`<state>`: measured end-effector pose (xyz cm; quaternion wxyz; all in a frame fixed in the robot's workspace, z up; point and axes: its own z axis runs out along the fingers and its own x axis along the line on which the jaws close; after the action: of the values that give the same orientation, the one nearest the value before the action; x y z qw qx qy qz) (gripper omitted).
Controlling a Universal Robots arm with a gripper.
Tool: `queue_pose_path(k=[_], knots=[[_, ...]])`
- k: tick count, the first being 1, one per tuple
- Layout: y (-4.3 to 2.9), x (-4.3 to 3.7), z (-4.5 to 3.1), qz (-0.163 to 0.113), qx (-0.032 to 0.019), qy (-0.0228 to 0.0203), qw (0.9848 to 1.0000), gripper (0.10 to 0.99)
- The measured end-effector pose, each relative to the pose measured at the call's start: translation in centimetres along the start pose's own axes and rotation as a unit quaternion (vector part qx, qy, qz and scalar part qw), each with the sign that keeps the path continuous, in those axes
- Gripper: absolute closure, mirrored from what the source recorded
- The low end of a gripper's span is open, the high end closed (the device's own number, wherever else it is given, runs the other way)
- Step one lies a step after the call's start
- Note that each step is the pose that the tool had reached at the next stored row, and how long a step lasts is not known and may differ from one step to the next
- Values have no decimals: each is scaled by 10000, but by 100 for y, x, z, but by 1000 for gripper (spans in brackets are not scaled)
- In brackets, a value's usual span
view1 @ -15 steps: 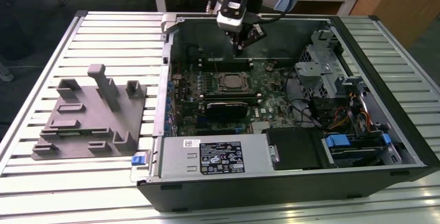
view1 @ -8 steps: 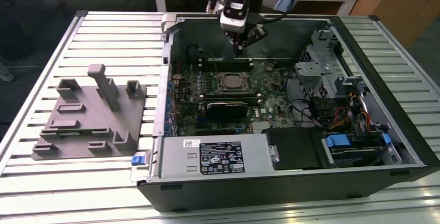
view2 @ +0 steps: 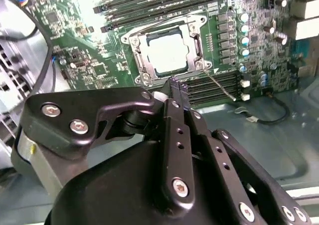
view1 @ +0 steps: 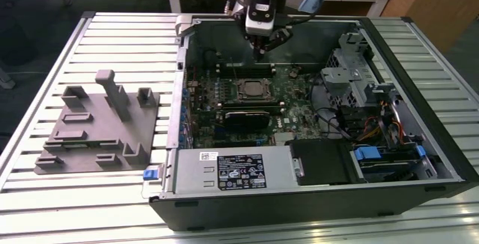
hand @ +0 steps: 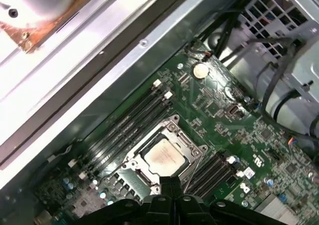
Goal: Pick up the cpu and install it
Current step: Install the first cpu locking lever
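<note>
The cpu is a pale silver square lying flat in the metal-framed socket on the green motherboard, inside the open computer case. It shows in both wrist views: cpu, cpu. My gripper hangs above the board, just behind the socket toward the case's back wall. Its black fingers are pressed together with nothing between them. The tips of the gripper sit near the socket's edge, apart from the chip.
A grey moulded tray with upright blocks lies on the slatted table at the exterior view's left. A flat black upright module sits in front of the socket. The power supply, drive cage and cables crowd the case.
</note>
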<state>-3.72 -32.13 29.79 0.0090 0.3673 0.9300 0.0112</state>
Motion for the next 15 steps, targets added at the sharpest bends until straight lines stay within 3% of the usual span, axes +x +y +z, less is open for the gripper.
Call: queue_pose_path(k=[6,15], knots=[[0,0,5,-548,-4,15,9985,980],[0,0,6,-1250,-10,34,9921,980]])
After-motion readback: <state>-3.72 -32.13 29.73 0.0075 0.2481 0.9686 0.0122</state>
